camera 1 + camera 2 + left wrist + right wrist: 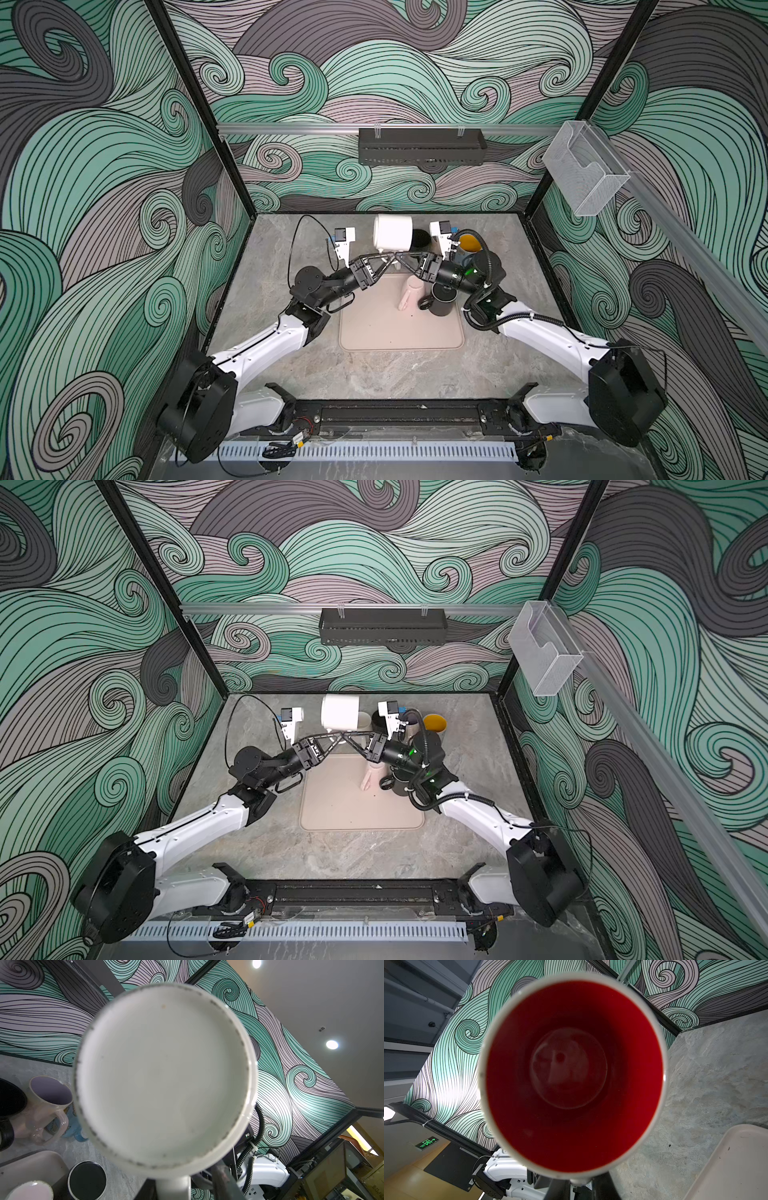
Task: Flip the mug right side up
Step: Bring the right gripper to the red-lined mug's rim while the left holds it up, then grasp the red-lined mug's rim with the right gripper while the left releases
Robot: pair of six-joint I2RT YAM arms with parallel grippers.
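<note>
A white mug [392,237] [340,712] with a red inside hangs on its side above the table's back edge, handle pointing down. The left wrist view looks at its white base [164,1076]; the right wrist view looks into its red mouth [575,1076]. My right gripper [402,257] [348,737] [580,1187] is shut on the handle stub from the right. My left gripper [387,257] [338,738] [186,1188] meets it from the left, its jaws open around the handle [172,1187], with a gap showing beside one finger.
Below the grippers lies a tan tray [374,332] with a pink mug [409,291] and a black mug [440,305] on it. More mugs stand at the back: a black one [420,239] and a yellow-lined one [467,242]. A black basket [422,145] hangs on the back wall.
</note>
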